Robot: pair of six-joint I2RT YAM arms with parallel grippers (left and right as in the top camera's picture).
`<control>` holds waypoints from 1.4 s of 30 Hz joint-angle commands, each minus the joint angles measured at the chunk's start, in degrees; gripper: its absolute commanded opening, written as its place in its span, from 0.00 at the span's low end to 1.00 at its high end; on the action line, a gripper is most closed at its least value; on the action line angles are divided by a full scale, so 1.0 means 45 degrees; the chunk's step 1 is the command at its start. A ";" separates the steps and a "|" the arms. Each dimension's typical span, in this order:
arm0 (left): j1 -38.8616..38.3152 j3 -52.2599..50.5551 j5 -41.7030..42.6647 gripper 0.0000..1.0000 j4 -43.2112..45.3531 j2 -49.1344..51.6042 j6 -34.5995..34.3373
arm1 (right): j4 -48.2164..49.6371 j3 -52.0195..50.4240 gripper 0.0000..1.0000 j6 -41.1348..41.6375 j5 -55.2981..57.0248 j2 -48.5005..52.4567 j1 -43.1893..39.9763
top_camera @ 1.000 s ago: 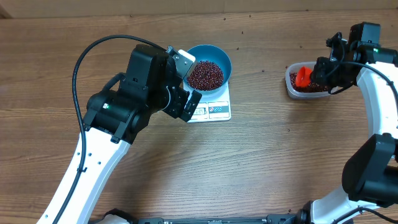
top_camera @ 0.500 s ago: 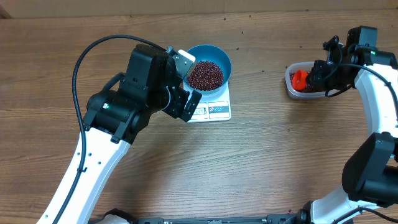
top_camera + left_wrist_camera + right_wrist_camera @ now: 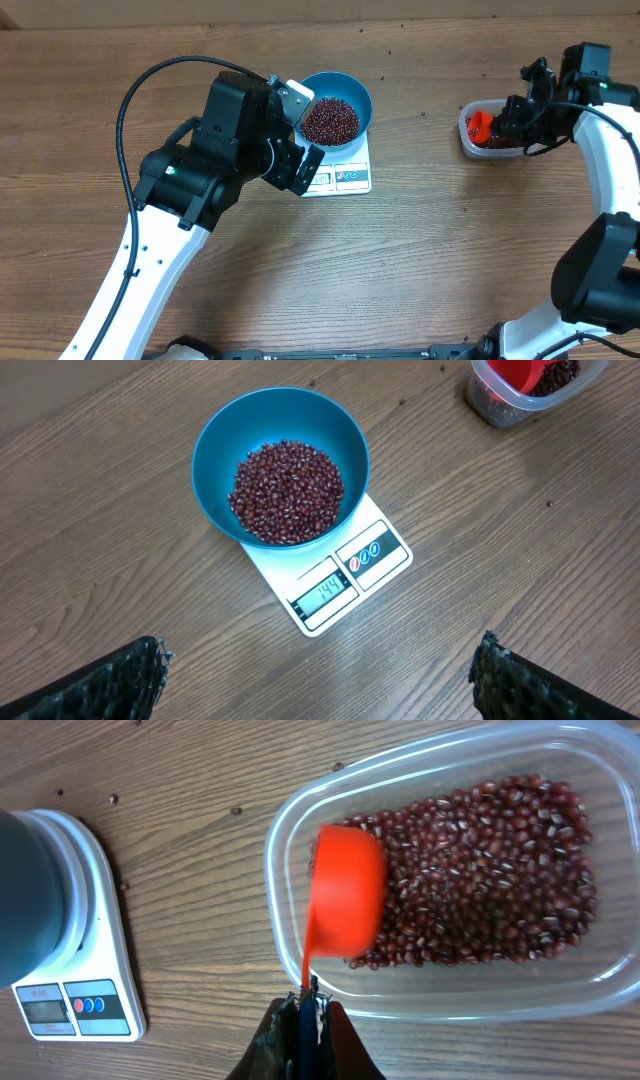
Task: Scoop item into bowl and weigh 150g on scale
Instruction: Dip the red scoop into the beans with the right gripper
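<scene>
- The wooden bench (image 3: 420, 260) fills the overhead frame; a few stray beans dot its upper part.
- The left fingers (image 3: 120, 685) stand wide apart, holding nothing, above the bowl's left side.
- The right fingers (image 3: 300, 1040) are clamped on the red scoop (image 3: 348, 890), over the clear container (image 3: 560, 990) at upper right.
- The blue bowl (image 3: 215, 450), upper middle, sits on the white scale (image 3: 375, 555).
- Beans (image 3: 288, 490) fill the bowl's bottom; more lie in the container.
</scene>
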 commanded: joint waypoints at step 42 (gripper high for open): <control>0.0049 0.0087 0.0097 1.00 -0.0024 0.0083 -0.0131 | -0.0457 0.0617 0.04 0.0330 0.0563 0.0709 0.0194</control>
